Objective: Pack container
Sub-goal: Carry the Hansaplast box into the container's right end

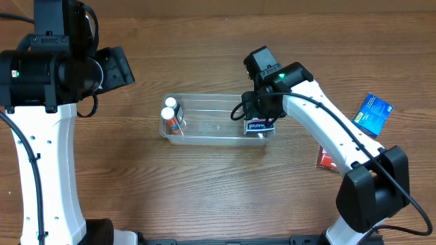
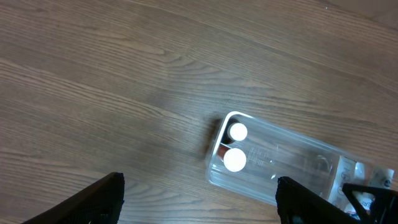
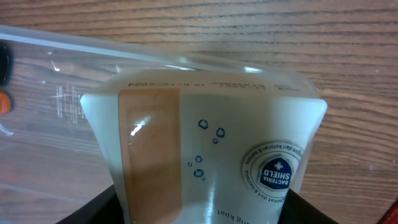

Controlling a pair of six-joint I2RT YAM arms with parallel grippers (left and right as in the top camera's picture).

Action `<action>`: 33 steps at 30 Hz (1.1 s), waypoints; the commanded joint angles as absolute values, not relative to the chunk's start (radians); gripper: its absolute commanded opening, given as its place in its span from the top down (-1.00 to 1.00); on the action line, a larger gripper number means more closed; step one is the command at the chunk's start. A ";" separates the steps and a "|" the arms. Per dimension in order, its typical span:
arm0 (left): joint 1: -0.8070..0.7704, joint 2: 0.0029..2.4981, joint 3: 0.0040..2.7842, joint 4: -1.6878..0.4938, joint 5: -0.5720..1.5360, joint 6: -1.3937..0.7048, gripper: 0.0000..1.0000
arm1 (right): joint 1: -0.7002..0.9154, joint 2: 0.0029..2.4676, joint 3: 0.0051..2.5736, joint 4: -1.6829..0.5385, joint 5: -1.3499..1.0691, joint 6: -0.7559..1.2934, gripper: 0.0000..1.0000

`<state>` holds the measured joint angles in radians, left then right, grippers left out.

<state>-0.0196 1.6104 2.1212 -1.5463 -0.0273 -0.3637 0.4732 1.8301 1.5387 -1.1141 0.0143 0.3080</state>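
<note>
The clear plastic container [image 1: 218,135] lies mid-table; it also shows in the left wrist view [image 2: 292,168] and the right wrist view [image 3: 43,81]. Two white-capped bottles [image 1: 169,116] stand at its left end, seen too in the left wrist view [image 2: 235,159]. My right gripper [image 1: 259,121] is part open around a white bandage box [image 3: 205,155] printed with a plaster and a "Bacteria Shield" badge, held over the container's right end [image 1: 259,126]. My left gripper [image 2: 199,205] is open and empty, high above the table left of the container.
A blue box [image 1: 373,113] lies at the right of the table and a red box [image 1: 325,159] lies partly under my right arm. Bare wooden tabletop surrounds the container.
</note>
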 commanded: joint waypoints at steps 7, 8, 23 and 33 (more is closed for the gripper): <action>-0.020 1.610 2.135 -1.547 -0.037 -0.344 -0.60 | 0.477 1.830 1.537 -1.103 0.016 0.316 -0.39; -0.020 1.610 2.135 -1.547 -0.037 -0.344 -0.60 | 0.477 1.830 1.537 -1.103 0.016 0.316 -0.41; -0.020 1.610 2.135 -1.548 -0.037 -0.344 -0.60 | 0.477 1.830 1.537 -1.105 0.016 0.316 -0.57; -0.020 1.610 2.135 -1.548 -0.037 -0.344 -0.59 | 0.477 1.830 1.537 -1.106 0.016 0.315 -0.55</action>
